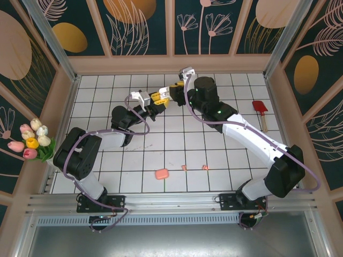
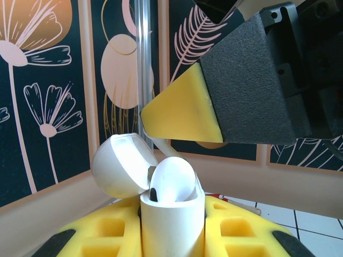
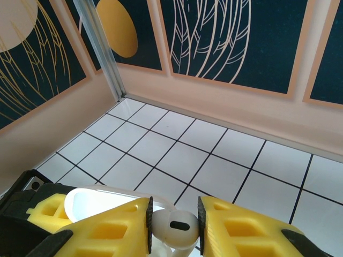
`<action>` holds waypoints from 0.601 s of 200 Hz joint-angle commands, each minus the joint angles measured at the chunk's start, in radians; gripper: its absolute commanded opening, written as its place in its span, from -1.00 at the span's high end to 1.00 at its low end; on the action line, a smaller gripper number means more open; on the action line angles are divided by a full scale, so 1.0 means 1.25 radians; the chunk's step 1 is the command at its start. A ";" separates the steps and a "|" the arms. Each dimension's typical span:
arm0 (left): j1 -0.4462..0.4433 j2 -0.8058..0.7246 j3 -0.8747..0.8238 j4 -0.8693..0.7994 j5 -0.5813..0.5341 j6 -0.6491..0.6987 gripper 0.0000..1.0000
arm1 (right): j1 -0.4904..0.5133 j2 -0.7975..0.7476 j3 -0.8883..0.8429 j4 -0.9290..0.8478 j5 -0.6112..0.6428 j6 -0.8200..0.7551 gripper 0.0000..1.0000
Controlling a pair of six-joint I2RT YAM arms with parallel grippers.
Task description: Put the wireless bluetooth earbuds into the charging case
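Empty and part open over a light, slippery-looking white earbud (image 3: 172, 224), the right hand (image 1: 167, 92) hangs at one o'clock above the charging case (image 2: 172, 231) clamped in the left hand (image 1: 156, 98).

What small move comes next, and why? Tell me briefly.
Probably ease the right gripper down to press the earbud home: it sits high and tilted in the open case, with the gripper just above it.
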 commanded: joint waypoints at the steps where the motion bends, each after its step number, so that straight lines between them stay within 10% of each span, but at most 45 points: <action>1: -0.005 0.005 0.021 0.027 0.006 -0.016 1.00 | -0.004 0.000 0.001 0.029 -0.009 0.013 0.44; 120: -0.004 0.032 0.022 0.028 0.007 -0.019 1.00 | -0.003 -0.042 0.005 0.035 -0.009 0.020 0.44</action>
